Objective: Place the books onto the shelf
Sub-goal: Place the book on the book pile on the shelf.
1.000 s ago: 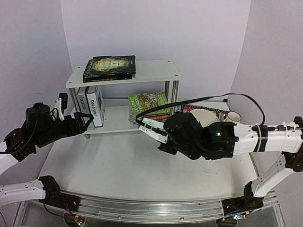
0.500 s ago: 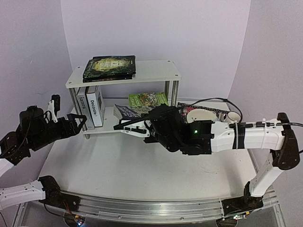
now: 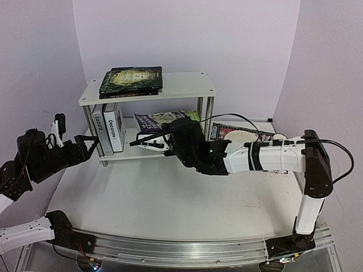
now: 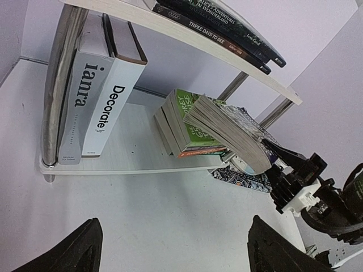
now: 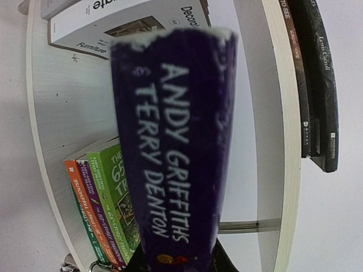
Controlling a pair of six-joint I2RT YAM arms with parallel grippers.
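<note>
purple book (image 3: 152, 120) moved left w/ right end effector (image 5: 177, 259), now at shelf (image 3: 182, 84).

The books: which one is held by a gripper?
The purple paperback naming Andy Griffiths and Terry Denton, in the right gripper; the others sit on the shelf.

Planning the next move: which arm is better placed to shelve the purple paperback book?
Right: the right gripper is shut on the purple paperback book at the white shelf's lower board; the left gripper is open, empty.
</note>
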